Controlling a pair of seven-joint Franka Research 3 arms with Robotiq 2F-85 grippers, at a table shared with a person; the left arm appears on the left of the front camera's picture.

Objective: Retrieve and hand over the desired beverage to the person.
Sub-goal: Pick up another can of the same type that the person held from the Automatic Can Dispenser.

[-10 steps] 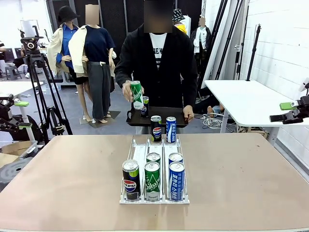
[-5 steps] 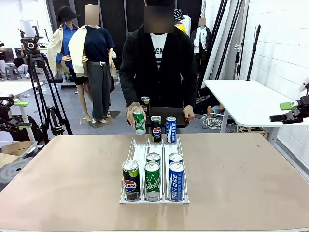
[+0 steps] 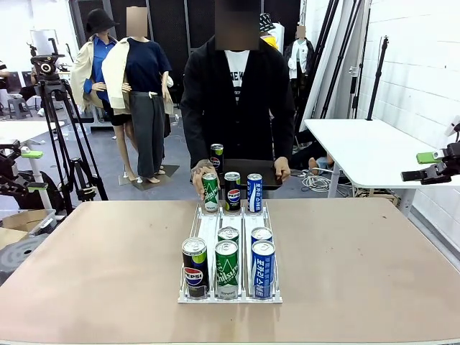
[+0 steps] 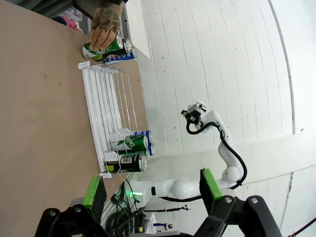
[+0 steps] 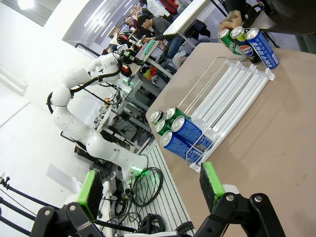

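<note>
My left gripper (image 4: 152, 187) and right gripper (image 5: 150, 183) hang released and empty at the bottom of my wrist frames. Mid-frame on the tan desk (image 3: 359, 273), a white wire rack (image 3: 208, 226) carries drink cans (image 3: 226, 269), with black, green and blue ones at its near end. At its far end the person's hand (image 3: 199, 175) grips a green can (image 3: 210, 192); the black-jacketed person (image 3: 208, 100) stands upper centre.

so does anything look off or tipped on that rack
Nothing spilled or tipped; every can stands upright. One mismatch: at the rack's far end the person's hand holds a green can in the left lane, whose front can is a Pepsi.
</note>
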